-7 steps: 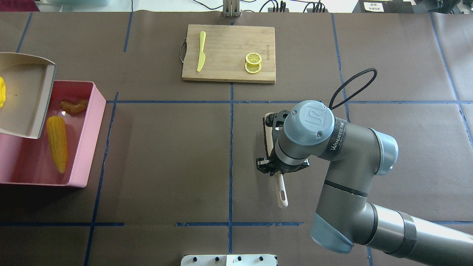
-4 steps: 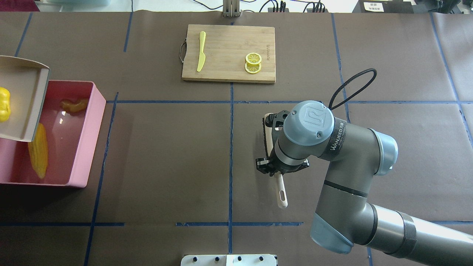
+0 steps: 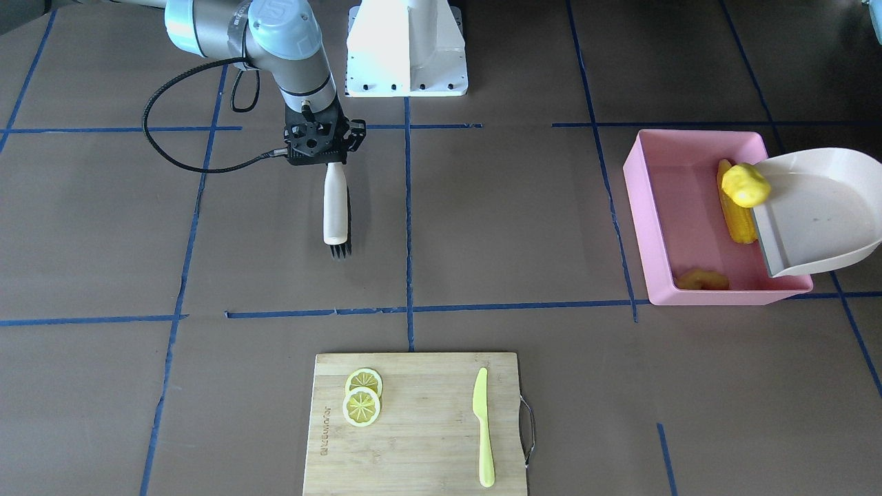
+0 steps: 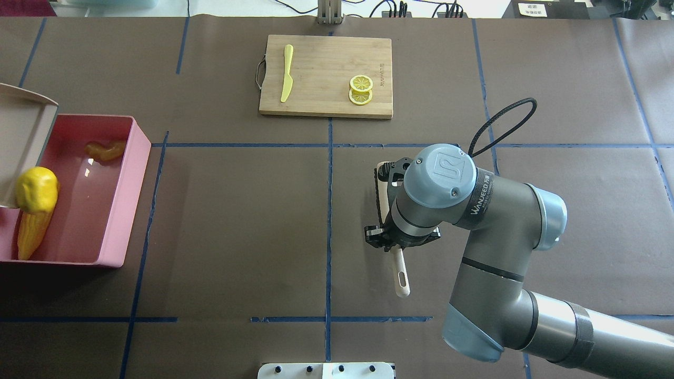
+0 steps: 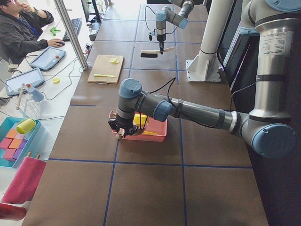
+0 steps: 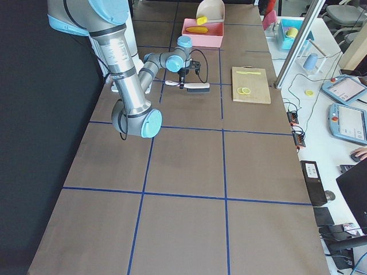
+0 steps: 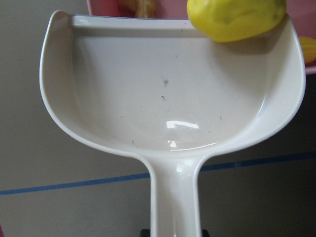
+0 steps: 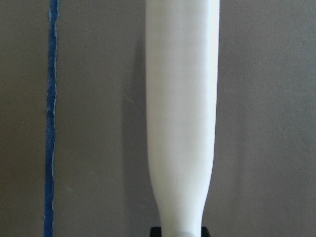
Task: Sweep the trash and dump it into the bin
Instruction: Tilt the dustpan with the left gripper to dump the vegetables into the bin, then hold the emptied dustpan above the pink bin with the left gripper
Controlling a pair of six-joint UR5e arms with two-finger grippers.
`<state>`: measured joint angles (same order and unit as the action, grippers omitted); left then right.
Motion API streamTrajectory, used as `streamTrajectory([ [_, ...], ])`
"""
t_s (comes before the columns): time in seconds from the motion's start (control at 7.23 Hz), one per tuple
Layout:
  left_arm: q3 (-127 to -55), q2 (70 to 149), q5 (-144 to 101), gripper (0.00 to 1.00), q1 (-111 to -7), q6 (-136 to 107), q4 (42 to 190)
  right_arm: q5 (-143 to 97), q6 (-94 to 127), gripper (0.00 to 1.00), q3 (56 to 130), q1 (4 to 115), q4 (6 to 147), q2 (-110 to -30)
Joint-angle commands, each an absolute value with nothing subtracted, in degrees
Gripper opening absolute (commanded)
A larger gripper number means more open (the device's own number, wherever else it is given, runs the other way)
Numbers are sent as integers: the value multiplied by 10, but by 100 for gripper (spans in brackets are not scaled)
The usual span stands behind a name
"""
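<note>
While the dustpan (image 3: 820, 213) overlaps the bin (image 3: 679, 213), left end effector (image 5: 119, 132) seemingly grips it and right end effector (image 3: 329, 157) clamps the brush (image 3: 335, 207).

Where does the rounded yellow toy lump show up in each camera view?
Front-facing: rounded yellow lump right, at the lip of the cream plastic dustpan.
Overhead: lump far left.
Exterior left: lump centre.
Exterior right: lump top.
Left wrist: lump top right.
Right wrist: absent.
Landmark: rectangular pink plastic bin beneath it.

Overhead and front views look steeply down from opposite table (image 4: 237, 210) sides, sharing the bin (image 4: 126, 200)
</note>
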<state>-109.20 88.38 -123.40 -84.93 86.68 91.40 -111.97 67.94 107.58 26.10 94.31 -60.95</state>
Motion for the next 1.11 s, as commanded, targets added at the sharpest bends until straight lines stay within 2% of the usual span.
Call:
streamTrajectory([
  [0.0, -1122, 887, -1207, 0, -851, 893, 855, -1120, 679, 0, 1076, 260, 943, -610],
  [0.41, -1107, 902, -1215, 0, -848, 855, 846, -1120, 679, 0, 1076, 260, 943, -610],
  [0.97, -1107, 917, -1338, 0, -852, 683, 853, -1119, 679, 0, 1076, 261, 943, -610],
])
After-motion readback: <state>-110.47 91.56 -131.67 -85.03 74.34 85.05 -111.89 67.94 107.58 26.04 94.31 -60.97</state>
